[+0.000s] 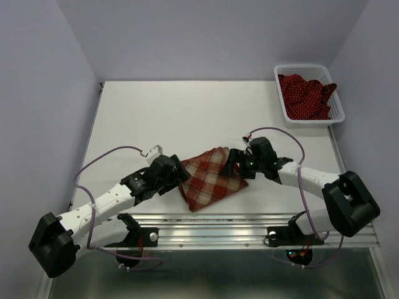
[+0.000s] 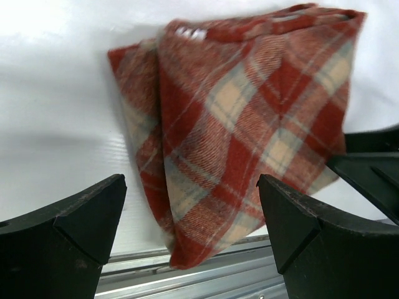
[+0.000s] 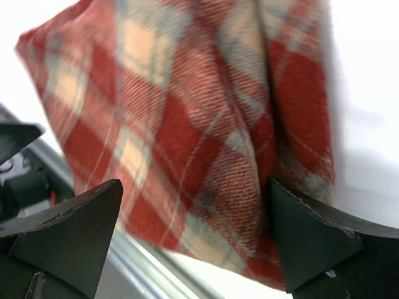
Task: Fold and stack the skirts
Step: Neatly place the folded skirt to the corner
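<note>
The plaid skirt (image 1: 209, 177) lies folded at the near edge of the desk (image 1: 156, 112), between the left end effector (image 2: 190, 187) and the right end effector (image 3: 194, 187). Both are spread wide and hold nothing. I think a low pinch could drag the top layer and undo the fold, or push the cloth over the edge. The dotted skirts (image 1: 305, 93) are heaped in the basket (image 1: 281, 93), so I cannot count them.

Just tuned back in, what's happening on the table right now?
Both arms are at the plaid skirt, which lies folded near the front edge of the table. The left gripper is at its left side, the right gripper at its right, both open and gripping nothing. The dotted skirts sit in the basket at the far right corner.
</note>
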Robot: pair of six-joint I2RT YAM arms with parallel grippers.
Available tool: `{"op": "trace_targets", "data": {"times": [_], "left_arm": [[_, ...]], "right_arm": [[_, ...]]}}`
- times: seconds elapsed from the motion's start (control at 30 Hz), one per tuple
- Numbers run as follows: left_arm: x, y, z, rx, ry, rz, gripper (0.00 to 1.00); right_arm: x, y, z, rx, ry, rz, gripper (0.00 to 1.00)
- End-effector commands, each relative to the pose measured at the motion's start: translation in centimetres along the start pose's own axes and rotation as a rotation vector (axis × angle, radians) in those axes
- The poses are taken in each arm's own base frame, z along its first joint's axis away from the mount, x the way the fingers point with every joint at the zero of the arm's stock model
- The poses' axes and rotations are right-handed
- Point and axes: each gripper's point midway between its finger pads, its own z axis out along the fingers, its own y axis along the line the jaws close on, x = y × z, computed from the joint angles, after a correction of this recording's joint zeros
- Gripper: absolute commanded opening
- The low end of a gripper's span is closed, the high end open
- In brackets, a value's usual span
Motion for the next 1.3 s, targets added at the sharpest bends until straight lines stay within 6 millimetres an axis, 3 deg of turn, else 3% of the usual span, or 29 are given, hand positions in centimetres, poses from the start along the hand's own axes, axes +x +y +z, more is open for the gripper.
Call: {"op": "trace_targets", "data": {"times": [0.0,0.23,0.33,0.57,0.6,0.7,0.8,0.83,0.93,0.97,1.03,1.1,1.2,1.27], "left_arm": [[1.0,2.4,0.7,-0.060,0.009,-0.077,0.98],[2.3,2.9,1.7,-0.062,0.053,-0.077,0.98],[3.4,4.2,2.2,-0.098,0.087,-0.070,0.92],[4.5,3.4,3.6,-0.035,0.127,-0.067,0.71],[4.7,3.9,3.9,-0.062,0.128,-0.061,0.63],[4.8,4.4,4.6,-0.093,0.127,-0.040,0.55],[4.4,4.3,5.4,-0.119,0.117,-0.010,0.38],[3.9,3.4,5.6,-0.112,0.105,0.000,0.33],[2.6,3.5,6.6,-0.164,0.072,0.055,0.23],[1.3,3.2,7.2,-0.181,0.057,0.078,0.12],[-0.5,3.1,8.0,-0.209,0.035,0.116,0.00],[-4.5,1.7,9.1,-0.240,-0.022,0.192,0.00],[-7.5,2.4,11.0,-0.348,-0.027,0.327,0.00],[-11.5,2.3,12.1,-0.471,-0.088,0.461,0.00]], "right_arm": [[-0.9,2.6,-1.5,-0.044,-0.092,-0.003,1.00],[-3.7,2.0,-4.0,0.070,-0.231,-0.045,1.00],[-4.4,2.0,-4.5,0.092,-0.260,-0.064,1.00],[-5.0,1.8,-4.9,0.116,-0.285,-0.087,1.00],[-5.1,1.9,-4.9,0.111,-0.286,-0.090,1.00],[-5.2,1.9,-5.1,0.118,-0.290,-0.100,1.00],[-5.6,1.9,-5.5,0.131,-0.307,-0.112,1.00],[-5.7,1.9,-5.6,0.134,-0.314,-0.115,1.00],[-6.4,2.0,-6.1,0.151,-0.340,-0.136,1.00],[-6.7,2.0,-6.3,0.159,-0.349,-0.148,1.00],[-7.2,2.2,-6.6,0.171,-0.355,-0.153,1.00],[-8.1,2.2,-7.2,0.200,-0.379,-0.168,1.00],[-9.2,2.1,-8.0,0.237,-0.426,-0.189,1.00],[-9.8,2.1,-8.6,0.257,-0.451,-0.204,1.00]]}}
